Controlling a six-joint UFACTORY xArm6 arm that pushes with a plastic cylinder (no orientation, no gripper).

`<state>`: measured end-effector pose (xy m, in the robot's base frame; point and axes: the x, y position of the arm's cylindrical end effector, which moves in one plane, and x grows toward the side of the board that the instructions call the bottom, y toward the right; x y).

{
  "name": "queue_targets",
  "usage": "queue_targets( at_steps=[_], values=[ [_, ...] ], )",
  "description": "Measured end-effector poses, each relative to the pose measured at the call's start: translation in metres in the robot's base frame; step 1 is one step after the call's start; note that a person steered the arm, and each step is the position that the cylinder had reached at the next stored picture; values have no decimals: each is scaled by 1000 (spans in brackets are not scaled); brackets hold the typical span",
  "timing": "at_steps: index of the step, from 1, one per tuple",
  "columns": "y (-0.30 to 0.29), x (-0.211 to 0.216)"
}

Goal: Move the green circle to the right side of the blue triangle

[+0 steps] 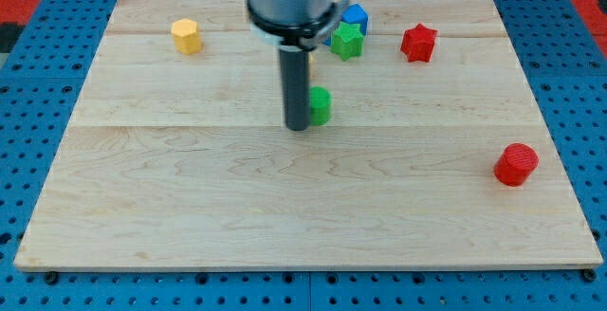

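While my tip (298,126) seems touching green circle (321,105) | no jaws | board's (190,207) bottom roomy

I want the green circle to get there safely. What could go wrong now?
1. My tip touches the green circle from the view's left. An off-centre push could let the round block slip away sideways.
2. The green star sits tight against the blue block, which is partly hidden by my arm. The circle might bump the star and shift both.
3. The red star lies farther right and could be hit if the circle overshoots.
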<state>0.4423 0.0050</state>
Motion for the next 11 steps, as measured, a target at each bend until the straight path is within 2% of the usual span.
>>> queue_targets(
  at_steps=[2,3,4,5,8,10,11],
  values=[
    [68,-17],
    [64,-42],
    [83,-17],
    [28,9],
    [44,-53],
    [18,-47],
    [42,-78]
  ],
)
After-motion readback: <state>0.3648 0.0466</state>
